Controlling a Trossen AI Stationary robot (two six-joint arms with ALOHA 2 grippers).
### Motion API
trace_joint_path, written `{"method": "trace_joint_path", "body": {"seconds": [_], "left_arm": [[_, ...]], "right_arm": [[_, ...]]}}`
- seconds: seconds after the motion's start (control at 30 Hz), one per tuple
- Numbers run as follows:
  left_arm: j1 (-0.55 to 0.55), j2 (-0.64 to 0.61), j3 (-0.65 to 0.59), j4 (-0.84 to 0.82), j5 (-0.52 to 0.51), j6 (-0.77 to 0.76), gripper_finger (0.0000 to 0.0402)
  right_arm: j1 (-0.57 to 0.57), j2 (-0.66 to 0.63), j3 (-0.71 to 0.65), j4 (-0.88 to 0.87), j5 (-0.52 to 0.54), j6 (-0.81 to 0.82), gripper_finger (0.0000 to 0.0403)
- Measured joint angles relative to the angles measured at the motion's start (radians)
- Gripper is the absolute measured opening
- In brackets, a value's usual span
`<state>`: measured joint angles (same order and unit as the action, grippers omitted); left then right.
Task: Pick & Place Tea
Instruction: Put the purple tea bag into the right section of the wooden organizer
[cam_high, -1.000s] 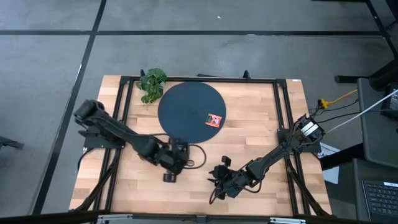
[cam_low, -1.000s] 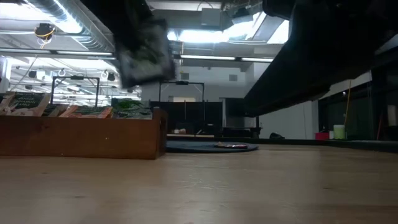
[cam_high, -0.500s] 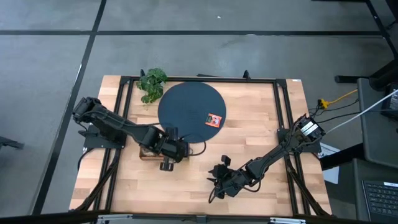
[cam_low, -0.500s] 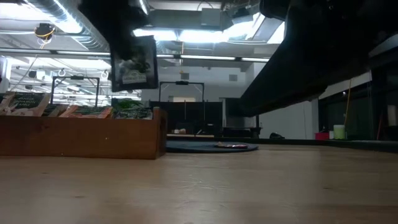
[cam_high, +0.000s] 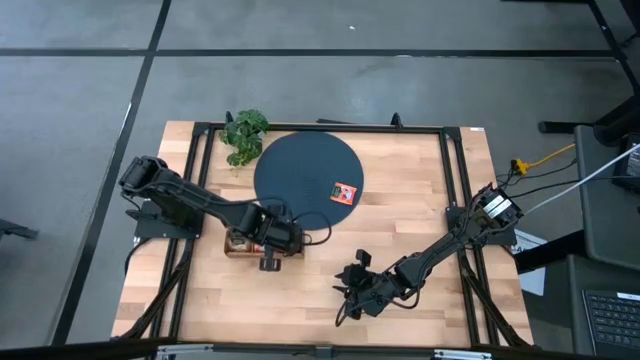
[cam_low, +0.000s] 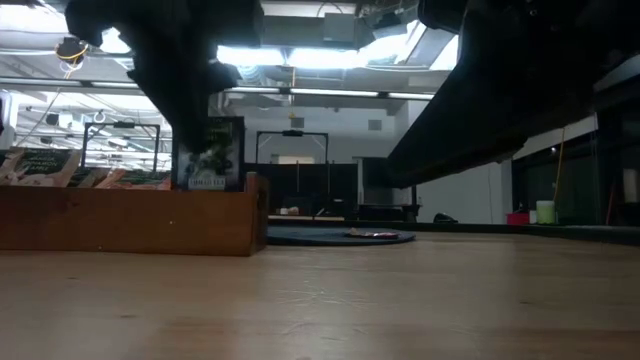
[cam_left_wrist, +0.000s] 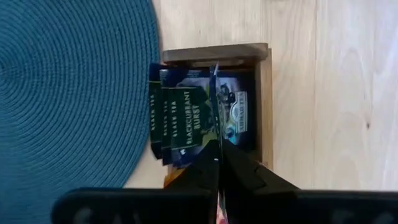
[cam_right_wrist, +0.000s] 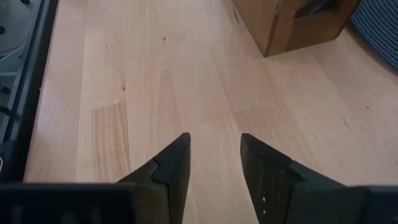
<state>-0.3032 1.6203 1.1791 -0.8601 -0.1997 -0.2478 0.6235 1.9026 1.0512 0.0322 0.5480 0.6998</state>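
My left gripper (cam_high: 268, 252) hangs over the right end of the brown wooden tray (cam_high: 233, 243), shut on a dark tea sachet with a light label (cam_low: 208, 155). In the left wrist view this sachet (cam_left_wrist: 214, 106) shows edge-on above several dark green and blue sachets (cam_left_wrist: 180, 118) standing in the tray (cam_left_wrist: 265, 93). One orange-red sachet (cam_high: 345, 191) lies flat on the dark round disc (cam_high: 305, 180). My right gripper (cam_high: 348, 288) waits open near the table's front, nothing between its fingers (cam_right_wrist: 214, 152). My left gripper pinches the dark sachet's upper edge (cam_left_wrist: 216, 140) between its two shut fingers, coming from above and pointing steeply down. The sachet hangs upright below the fingers (cam_low: 190, 95). Its lower edge (cam_low: 208, 186) is level with the tray's rim, over the end compartment.
A leafy green plant (cam_high: 245, 135) stands at the far left of the disc. More sachets (cam_low: 45, 165) stick up from the tray's other compartments. Black frame rails (cam_high: 455, 170) run along the table's sides. Bare wood (cam_high: 400, 220) lies between disc and right arm.
My left gripper has gone a little toward the table's far edge and down over the tray's right end, shut all the while. The dark sachet has sunk with it from high above the tray to its rim, and hangs upright now.
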Motion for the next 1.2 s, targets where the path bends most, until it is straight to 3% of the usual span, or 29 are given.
{"method": "trace_joint_path", "body": {"seconds": [0.13, 0.37, 0.73, 1.0, 1.2], "left_arm": [[-0.001, 0.000, -0.044, 0.090, -0.005, 0.000, 0.0005], [-0.001, 0.000, -0.075, 0.093, -0.048, -0.052, 0.0019], [-0.004, 0.000, -0.075, 0.098, -0.034, -0.056, 0.0102], [-0.006, -0.019, -0.075, 0.098, 0.054, -0.140, 0.0148], [-0.011, -0.071, -0.063, 0.101, 0.080, -0.164, 0.0148]], "right_arm": [[0.000, 0.000, 0.000, 0.000, 0.000, 0.000, 0.0142], [-0.001, 0.000, 0.000, 0.000, 0.001, -0.003, 0.0142], [-0.054, 0.000, 0.000, -0.023, 0.092, -0.056, 0.0142], [-0.146, 0.000, 0.000, -0.103, 0.267, -0.106, 0.0142], [-0.293, -0.005, 0.000, -0.139, 0.199, -0.137, 0.0138]]}}
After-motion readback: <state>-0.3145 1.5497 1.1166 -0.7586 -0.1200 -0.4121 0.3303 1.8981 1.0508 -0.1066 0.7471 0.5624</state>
